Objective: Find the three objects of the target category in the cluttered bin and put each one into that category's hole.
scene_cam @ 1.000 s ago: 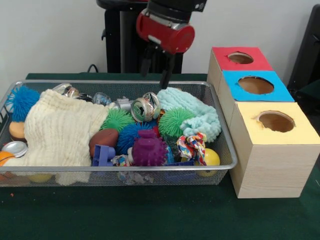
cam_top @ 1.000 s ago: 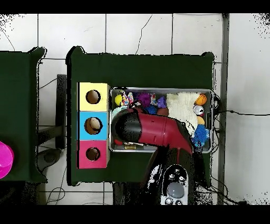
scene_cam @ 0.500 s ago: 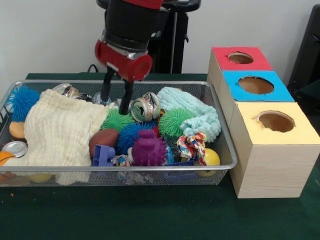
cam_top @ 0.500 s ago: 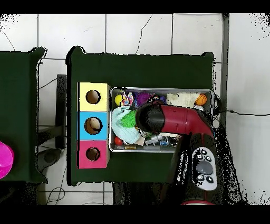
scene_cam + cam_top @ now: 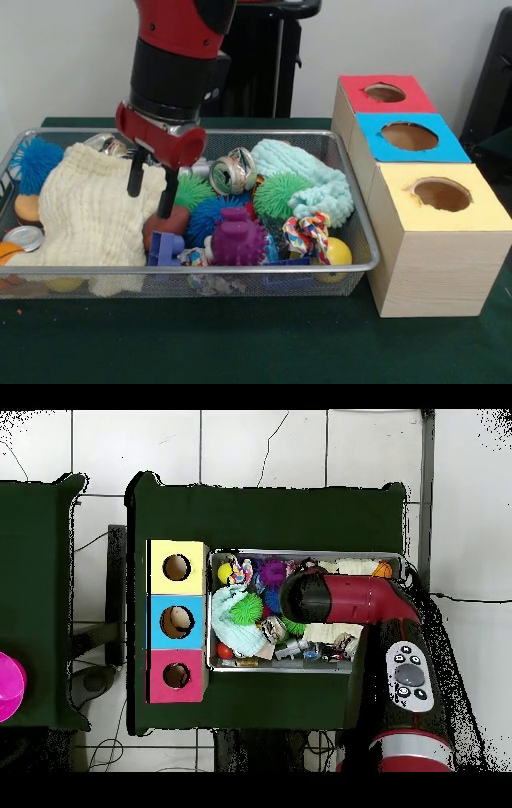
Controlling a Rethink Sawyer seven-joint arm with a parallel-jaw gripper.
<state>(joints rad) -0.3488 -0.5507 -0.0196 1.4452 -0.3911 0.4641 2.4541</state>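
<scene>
One arm was in play, and you had the gripper [image 5: 148,194] hanging over the cluttered bin [image 5: 364,260] with its two fingers [image 5: 135,178] spread apart and nothing between them. In the front view the tips pointed down at the seam where the cream knitted cloth [image 5: 92,210] meets the brown football [image 5: 166,223]; the longer finger tip looked just above the football, touching or not I could not tell.

The bin sat on the green desk [image 5: 256,344], its long axis running 9 to 3 o'clock in the front view, with the three boxes in a row just off its 3 o'clock end: red box [image 5: 384,93] farthest, blue box [image 5: 410,136] in the middle, yellow box [image 5: 442,200] nearest the camera.

Which category you were after did not show, so the target is a guess. From the fingers, the football lay right below at about 5 o'clock, the green spiky ball [image 5: 189,190] just beside at 3 o'clock, the blue spiky ball [image 5: 210,214] at 4 o'clock, the crushed can [image 5: 230,171] near at 2 o'clock. The purple spiky toy [image 5: 238,238] sat farther at 4 o'clock.

In the overhead view the arm [image 5: 345,599] covered the bin's middle, so the tips were hidden there.

All holes lay well off at 3 o'clock from the fingers, so any carry would cross most of the bin.
</scene>
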